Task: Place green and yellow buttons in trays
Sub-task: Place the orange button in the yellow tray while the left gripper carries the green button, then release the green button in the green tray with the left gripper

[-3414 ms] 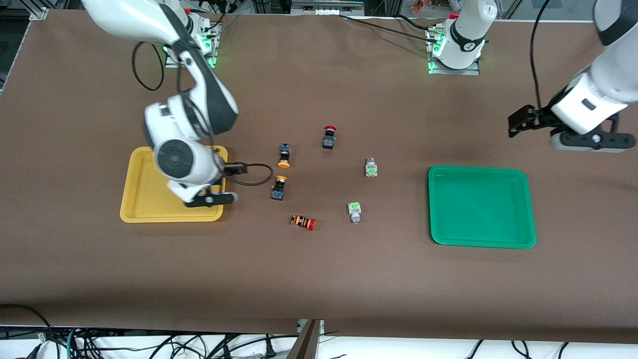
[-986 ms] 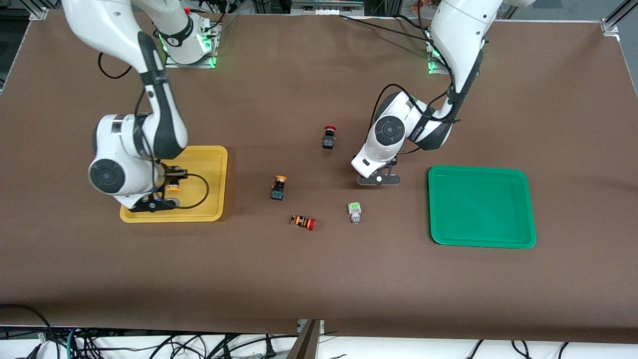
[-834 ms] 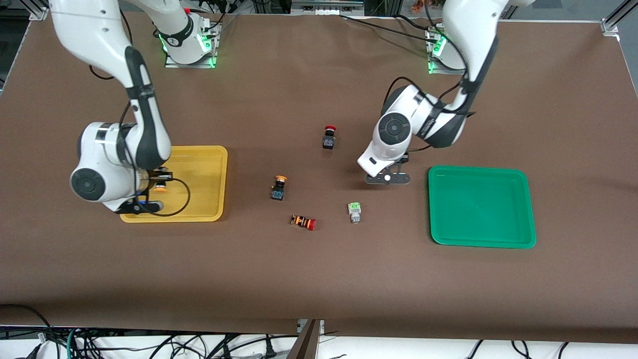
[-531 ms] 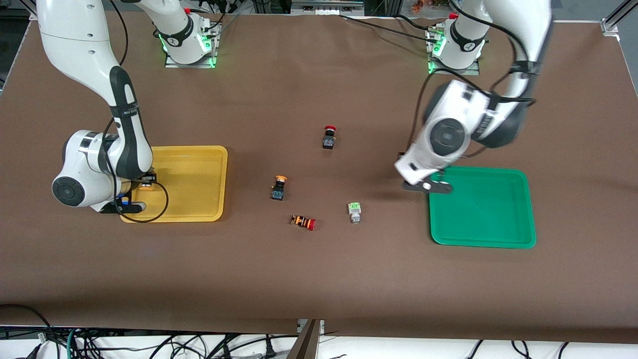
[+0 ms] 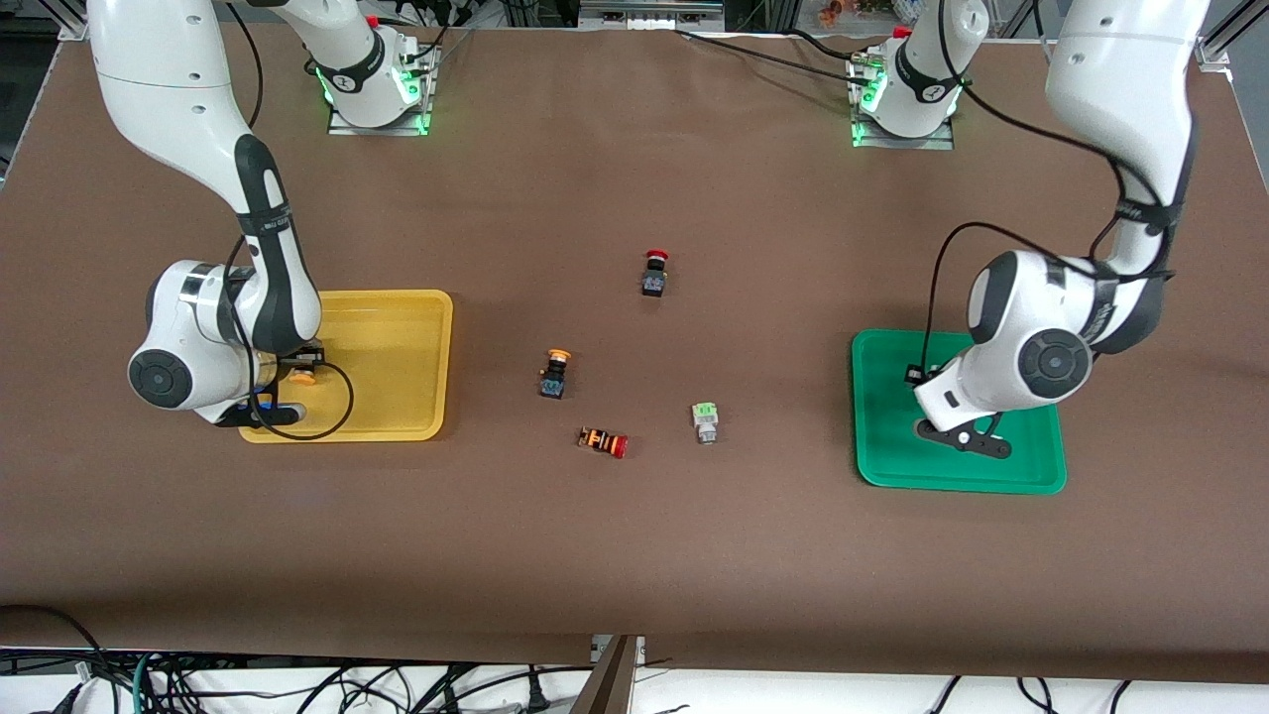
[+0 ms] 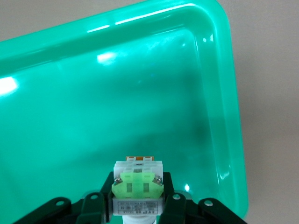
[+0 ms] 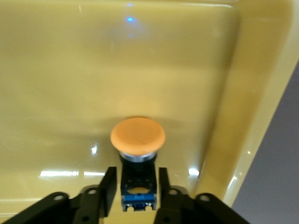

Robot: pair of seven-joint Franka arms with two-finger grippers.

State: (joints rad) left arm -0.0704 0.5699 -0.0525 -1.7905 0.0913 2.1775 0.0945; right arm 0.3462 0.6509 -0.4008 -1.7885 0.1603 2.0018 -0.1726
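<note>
My right gripper (image 5: 272,397) is low in the yellow tray (image 5: 397,337), toward the end away from the green tray. Its fingers (image 7: 108,186) stand open with a small gap on each side of a black-and-blue button with a yellow-orange cap (image 7: 138,136), which rests on the tray floor (image 7: 70,84). My left gripper (image 5: 954,424) is over the green tray (image 5: 887,397) and shut on a whitish button with a light-green face (image 6: 137,185). A second yellow button (image 5: 555,374) and a second green button (image 5: 705,420) lie on the table between the trays.
A black button with a red cap (image 5: 654,272) stands mid-table, farther from the front camera. An orange-striped button with a red cap (image 5: 603,441) lies beside the green button. The brown table (image 5: 634,555) runs wide around them.
My left gripper lifted a green button from mid-table and carried it over the green tray. My right gripper brought a yellow button over the yellow tray and lowered it.
</note>
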